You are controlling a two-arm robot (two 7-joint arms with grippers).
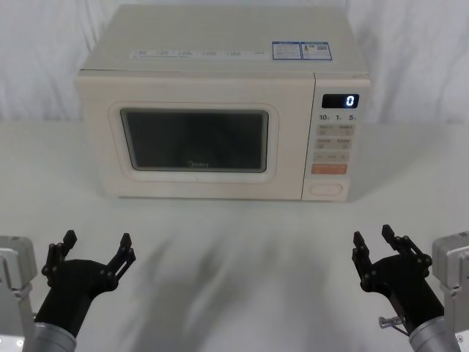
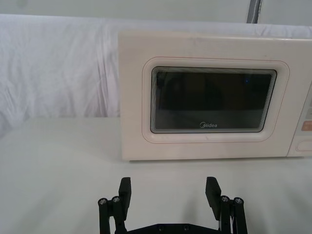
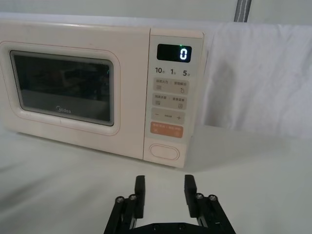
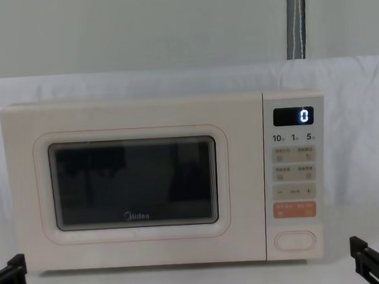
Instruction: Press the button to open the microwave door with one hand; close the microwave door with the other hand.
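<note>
A cream microwave stands at the back of the white table. Its door (image 1: 194, 139) (image 2: 204, 100) (image 3: 61, 90) (image 4: 134, 184), with a dark window and a Midea logo, is shut flush with the body. The wide oval button (image 1: 327, 191) (image 3: 165, 150) (image 4: 295, 240) sits at the bottom of the control panel, under the orange key. My left gripper (image 1: 97, 246) (image 2: 168, 191) hovers open near the table's front left, well short of the door. My right gripper (image 1: 372, 238) (image 3: 163, 187) hovers open at the front right, in line with the panel and apart from it. Both hold nothing.
The control panel (image 1: 335, 143) shows a lit 0 on its display (image 4: 293, 116), with small cream keys and an orange key (image 4: 294, 209) below. A white cloth covers the table (image 1: 234, 242) and the backdrop. A grey pole (image 4: 296, 19) stands behind the microwave.
</note>
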